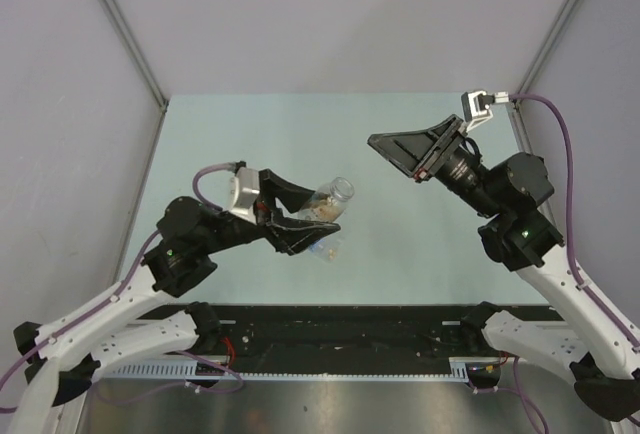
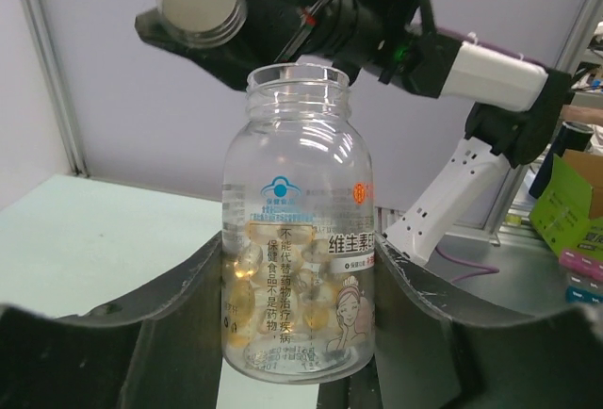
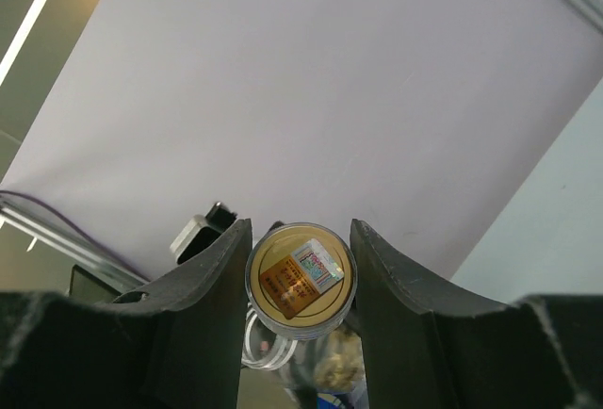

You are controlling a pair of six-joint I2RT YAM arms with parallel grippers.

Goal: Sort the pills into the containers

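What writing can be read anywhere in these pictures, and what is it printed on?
"保健食品不是药物," runs as a vertical column on the clear bottle held in the left gripper.
"不能代替药物治疗疾病" is the column beside it on the same label.
"维生素" runs horizontally there and is cut off by the bottle's curve.
The print under the blue emblem is too small to read.
The orange sticker on the lid in the right gripper is blurred and unreadable.

Clear jar between left jaws
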